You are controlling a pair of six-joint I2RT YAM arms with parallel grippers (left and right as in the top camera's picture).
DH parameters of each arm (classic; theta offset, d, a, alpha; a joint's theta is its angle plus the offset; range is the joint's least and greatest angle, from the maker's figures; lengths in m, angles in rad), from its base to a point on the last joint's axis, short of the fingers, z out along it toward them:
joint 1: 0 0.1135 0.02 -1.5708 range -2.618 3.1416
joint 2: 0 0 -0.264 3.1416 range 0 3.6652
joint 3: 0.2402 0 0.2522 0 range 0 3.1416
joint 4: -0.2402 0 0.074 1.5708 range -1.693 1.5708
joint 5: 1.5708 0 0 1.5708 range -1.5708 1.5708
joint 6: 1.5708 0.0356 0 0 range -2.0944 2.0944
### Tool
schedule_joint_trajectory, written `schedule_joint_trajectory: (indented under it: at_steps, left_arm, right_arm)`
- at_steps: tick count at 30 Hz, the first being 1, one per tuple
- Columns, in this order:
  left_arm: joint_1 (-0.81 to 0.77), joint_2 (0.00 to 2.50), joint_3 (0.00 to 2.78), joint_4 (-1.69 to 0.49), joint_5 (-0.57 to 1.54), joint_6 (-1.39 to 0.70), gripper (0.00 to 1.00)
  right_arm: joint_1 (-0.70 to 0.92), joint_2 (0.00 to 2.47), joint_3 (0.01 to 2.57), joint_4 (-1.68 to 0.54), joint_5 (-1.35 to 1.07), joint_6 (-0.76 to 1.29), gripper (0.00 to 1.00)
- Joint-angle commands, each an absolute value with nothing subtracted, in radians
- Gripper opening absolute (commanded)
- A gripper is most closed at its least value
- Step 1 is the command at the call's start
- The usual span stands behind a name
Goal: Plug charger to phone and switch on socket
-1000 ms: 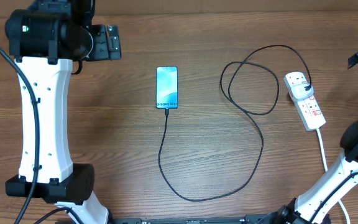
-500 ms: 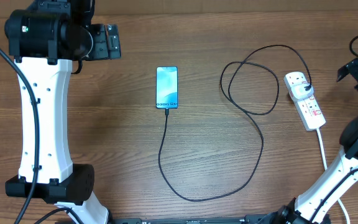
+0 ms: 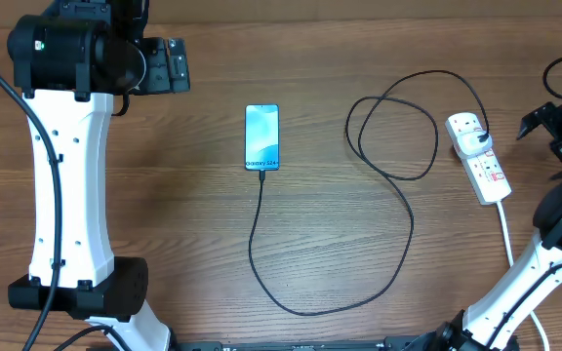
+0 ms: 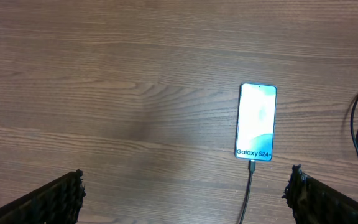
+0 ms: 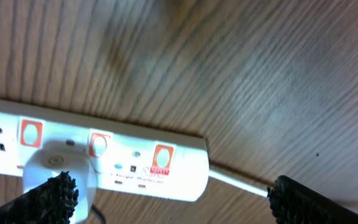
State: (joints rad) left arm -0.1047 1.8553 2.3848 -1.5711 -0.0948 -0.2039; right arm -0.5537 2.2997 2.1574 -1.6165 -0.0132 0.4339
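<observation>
Black charger plugged into phone, socket laid well right of phone, left gripper and right gripper held spread, nothing gripped.

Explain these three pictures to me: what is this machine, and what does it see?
It is a robot with two white arms at a wooden table. One picture comes from a camera overhead; the other two from cameras on the wrists, so the dark tips in their lower corners are each arm's own jaws. On the table lie a lit phone, a long black charger cable whose tip meets the phone's bottom edge, and a white socket strip with red switches. The left wrist camera looks at the phone, the right at the strip. Both pairs of jaws stand wide open, holding nothing.
</observation>
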Motion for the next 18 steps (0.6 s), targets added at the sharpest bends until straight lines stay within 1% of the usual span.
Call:
schedule_joint_trajectory:
  at_steps: [1, 8, 12, 16, 18]
  left_arm:
    - [-0.112, 1.844, 2.392, -1.566, -0.107, -0.217, 1.0]
    - [-0.112, 1.844, 2.392, -1.566, -0.107, -0.217, 0.99]
    - [-0.112, 1.844, 2.392, -1.566, -0.107, -0.217, 1.0]
    - [-0.112, 1.844, 2.392, -1.566, -0.107, -0.217, 1.0]
    - [-0.112, 1.844, 2.392, -1.566, -0.107, -0.217, 1.0]
  right_arm:
    - [-0.548, 2.284, 2.154, -1.636, -0.024, 0.446, 1.0]
    - [-0.514, 2.159, 2.154, -1.652, -0.026, 0.445, 1.0]
    - [-0.464, 2.143, 2.137, -1.646, 0.045, 0.479, 1.0]
    - [-0.436, 2.143, 2.046, -1.575, 0.074, 0.482, 1.0]
    - [-0.444, 2.143, 1.997, -1.514, 0.044, 0.47, 1.0]
